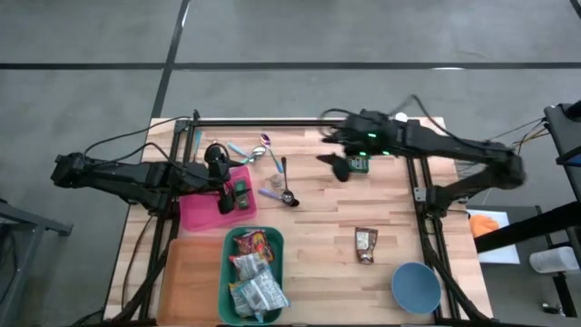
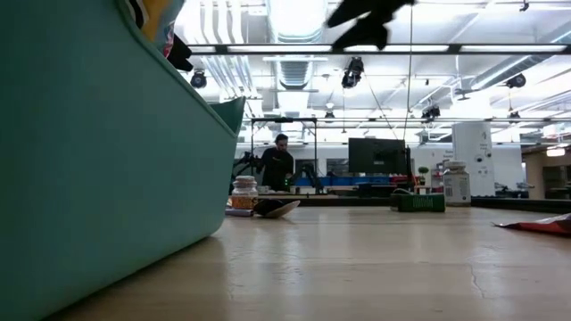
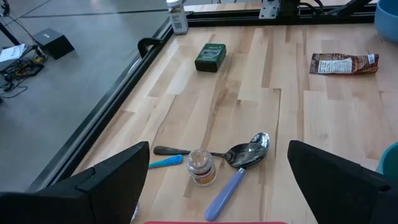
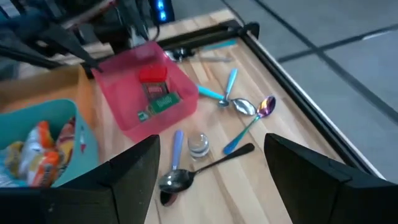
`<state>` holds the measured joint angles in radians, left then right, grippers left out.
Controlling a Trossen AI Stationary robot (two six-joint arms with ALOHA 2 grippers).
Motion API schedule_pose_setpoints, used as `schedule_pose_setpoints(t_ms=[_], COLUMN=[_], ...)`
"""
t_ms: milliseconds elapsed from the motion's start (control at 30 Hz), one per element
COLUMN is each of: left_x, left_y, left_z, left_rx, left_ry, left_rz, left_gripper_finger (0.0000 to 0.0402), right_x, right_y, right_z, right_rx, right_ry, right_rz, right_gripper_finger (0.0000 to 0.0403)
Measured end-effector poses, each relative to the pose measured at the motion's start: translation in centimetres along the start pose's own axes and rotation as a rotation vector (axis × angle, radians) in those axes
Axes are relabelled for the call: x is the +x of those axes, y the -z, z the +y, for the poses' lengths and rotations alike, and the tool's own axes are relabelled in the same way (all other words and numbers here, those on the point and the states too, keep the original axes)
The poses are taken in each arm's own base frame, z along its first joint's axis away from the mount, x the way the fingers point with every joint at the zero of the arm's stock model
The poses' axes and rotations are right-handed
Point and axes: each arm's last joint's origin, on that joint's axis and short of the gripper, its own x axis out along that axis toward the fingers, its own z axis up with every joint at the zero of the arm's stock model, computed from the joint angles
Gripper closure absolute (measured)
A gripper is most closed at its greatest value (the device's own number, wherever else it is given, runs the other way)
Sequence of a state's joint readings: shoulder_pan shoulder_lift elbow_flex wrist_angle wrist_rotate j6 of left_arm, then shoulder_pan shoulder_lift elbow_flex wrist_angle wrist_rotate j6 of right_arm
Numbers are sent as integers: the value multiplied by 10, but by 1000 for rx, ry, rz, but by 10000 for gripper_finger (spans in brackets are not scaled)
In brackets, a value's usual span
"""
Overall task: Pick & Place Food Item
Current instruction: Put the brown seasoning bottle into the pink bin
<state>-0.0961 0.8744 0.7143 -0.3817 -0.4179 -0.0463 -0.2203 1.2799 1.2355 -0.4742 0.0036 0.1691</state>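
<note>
A brown snack packet [image 1: 366, 245] lies flat on the wooden table [image 1: 318, 227], also seen as the same packet [image 3: 344, 63] in the left wrist view. Several snack packets [image 1: 252, 272] fill the teal bin [image 1: 231, 300] at the near edge. My right gripper [image 1: 338, 166] hangs open and empty high over the table's far middle, beside a small green box [image 1: 359, 164]. My left gripper [image 1: 224, 198] waits open and empty over the pink bin [image 1: 204, 213], which holds a green-and-red item [image 4: 158, 99].
Spoons [image 1: 277, 173] and a small jar [image 3: 201, 167] lie between the pink bin and the green box. A blue bowl [image 1: 416, 286] stands at the near right, and an orange bin [image 1: 191, 272] sits left of the teal bin. Bare wood lies around the brown packet.
</note>
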Motion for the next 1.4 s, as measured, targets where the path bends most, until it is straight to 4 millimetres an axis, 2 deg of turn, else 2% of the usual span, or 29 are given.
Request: schedule_pose_setpoints(t_ms=[200, 333, 533, 700, 933, 1400], left_x=[0, 0, 0, 0, 0, 0], left_y=[0, 0, 0, 1, 1, 1], left_z=[0, 0, 0, 0, 0, 0], left_rx=[0, 0, 0, 3, 3, 3], left_ry=[0, 0, 0, 0, 0, 0], left_rz=[0, 0, 0, 6, 7, 7], left_gripper_finger=[18, 18, 18, 18, 18, 18], right_x=[-53, -78, -106, -117, -128, -130], right_y=[44, 75, 113, 136, 149, 150], right_z=[-8, -13, -19, -23, -26, -26], right_rx=[22, 23, 30, 59, 59, 55], right_ry=[-19, -27, -49, -65, -79, -81], right_rz=[-104, -148, -226, -277, -338, -351], right_gripper_finger=[117, 117, 117, 117, 117, 117])
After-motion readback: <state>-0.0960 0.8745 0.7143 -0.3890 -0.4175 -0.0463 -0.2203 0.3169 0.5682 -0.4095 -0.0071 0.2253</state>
